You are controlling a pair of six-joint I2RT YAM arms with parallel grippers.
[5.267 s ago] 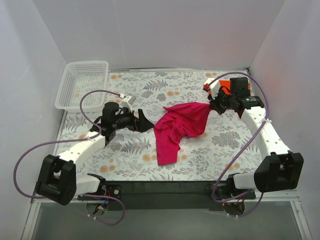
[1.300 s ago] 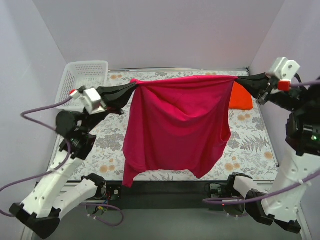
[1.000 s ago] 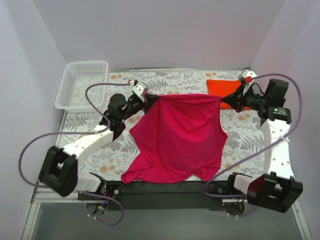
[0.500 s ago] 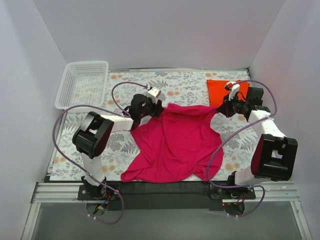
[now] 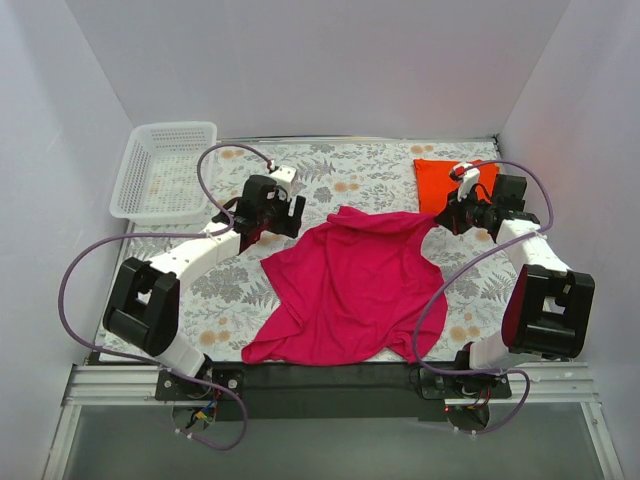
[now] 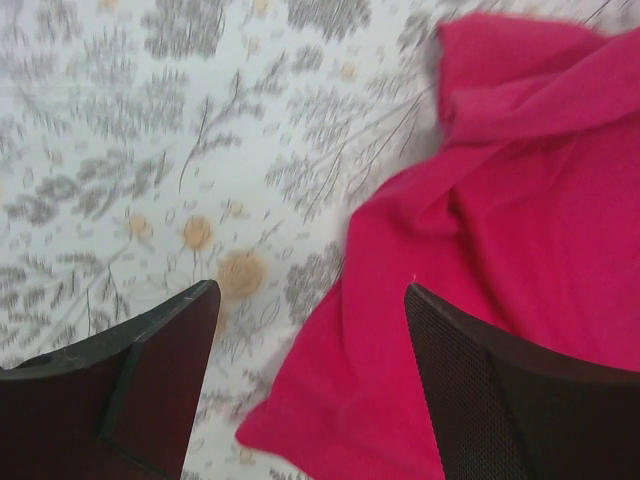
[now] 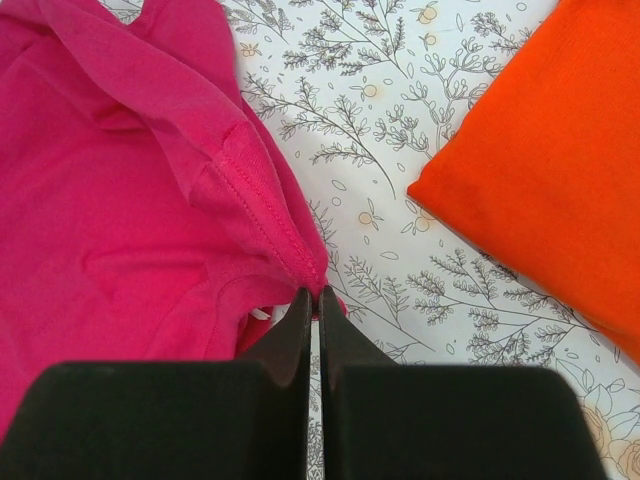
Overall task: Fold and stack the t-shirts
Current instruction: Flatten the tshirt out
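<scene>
The magenta-pink t-shirt (image 5: pixel 350 285) lies spread and rumpled on the middle of the floral table, its lower hem hanging over the near edge. My left gripper (image 5: pixel 291 218) stands open just left of its upper left corner, holding nothing. From the left wrist, that gripper (image 6: pixel 310 290) hovers over the pink cloth's edge (image 6: pixel 500 230) with wide jaws. My right gripper (image 5: pixel 443 222) is shut on the shirt's upper right corner. In the right wrist view the right gripper (image 7: pixel 312 290) pinches a stitched pink hem (image 7: pixel 120 200). The orange-red t-shirt (image 5: pixel 438 183) lies folded at the back right (image 7: pixel 540 170).
A white lattice basket (image 5: pixel 165 170) stands at the back left corner. The floral table cover (image 5: pixel 200 290) shows bare to the left of the pink shirt. White walls close in the left, back and right sides.
My left gripper has opened, let go of the pink shirt's left corner and drawn back to the left. That corner now rests on the table. The right gripper has stayed shut and come down.
</scene>
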